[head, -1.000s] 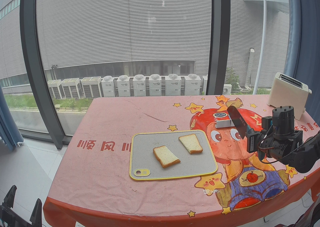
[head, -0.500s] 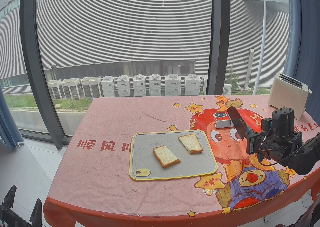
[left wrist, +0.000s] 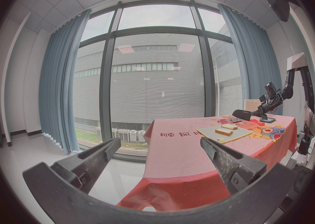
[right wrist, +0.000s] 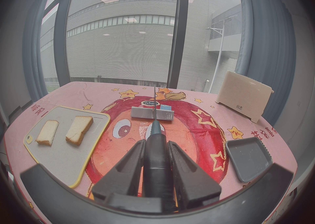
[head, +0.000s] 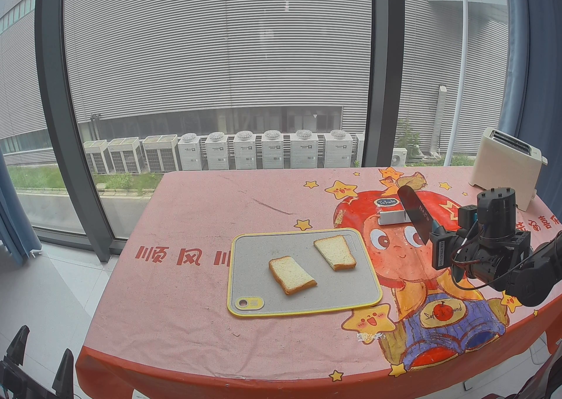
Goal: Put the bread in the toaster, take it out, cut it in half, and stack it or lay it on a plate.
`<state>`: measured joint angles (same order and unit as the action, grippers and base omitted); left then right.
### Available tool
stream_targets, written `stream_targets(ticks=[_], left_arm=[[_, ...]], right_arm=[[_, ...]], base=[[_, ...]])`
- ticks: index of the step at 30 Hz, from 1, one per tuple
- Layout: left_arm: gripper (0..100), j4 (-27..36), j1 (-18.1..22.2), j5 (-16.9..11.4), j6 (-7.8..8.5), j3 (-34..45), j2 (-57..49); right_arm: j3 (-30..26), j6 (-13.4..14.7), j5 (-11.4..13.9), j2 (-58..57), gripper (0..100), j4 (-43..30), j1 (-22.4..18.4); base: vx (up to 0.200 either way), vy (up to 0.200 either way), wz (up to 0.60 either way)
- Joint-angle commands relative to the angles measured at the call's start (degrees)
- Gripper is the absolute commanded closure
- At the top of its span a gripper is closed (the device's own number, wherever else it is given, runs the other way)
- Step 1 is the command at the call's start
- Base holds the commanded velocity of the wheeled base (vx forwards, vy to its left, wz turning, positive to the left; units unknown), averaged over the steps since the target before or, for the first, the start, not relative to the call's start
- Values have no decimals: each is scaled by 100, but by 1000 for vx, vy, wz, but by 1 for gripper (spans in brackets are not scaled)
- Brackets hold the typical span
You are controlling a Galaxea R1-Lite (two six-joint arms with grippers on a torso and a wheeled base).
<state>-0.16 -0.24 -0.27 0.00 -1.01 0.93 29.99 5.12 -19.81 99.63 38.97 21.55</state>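
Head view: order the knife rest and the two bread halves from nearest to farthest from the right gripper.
1. The knife rest, on the table just left of the right gripper.
2. The right bread half, on the cutting board's right side.
3. The left bread half, farther left on it.

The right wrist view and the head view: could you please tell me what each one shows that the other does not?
Right wrist view adds: a dark tray on the table, nearer the robot than the toaster, and the right gripper shut on the knife by its handle. Head view adds: the flat side of the knife's blade, held tilted above the table, and the table's front edge. Both share: two bread halves on the cutting board, the toaster, the knife and the silver knife rest.
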Motion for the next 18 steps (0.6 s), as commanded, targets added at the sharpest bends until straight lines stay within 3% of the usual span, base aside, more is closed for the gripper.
stream_targets(ticks=[1, 18], left_arm=[[0, -2, -2, 0, 0, 101, -93], [0, -2, -2, 0, 0, 101, -93]], right_arm=[[-19, 7, 3, 39, 100, 14, -2], [-55, 24, 3, 258, 100, 23, 24]], base=[[0, 0, 0], [0, 0, 0]])
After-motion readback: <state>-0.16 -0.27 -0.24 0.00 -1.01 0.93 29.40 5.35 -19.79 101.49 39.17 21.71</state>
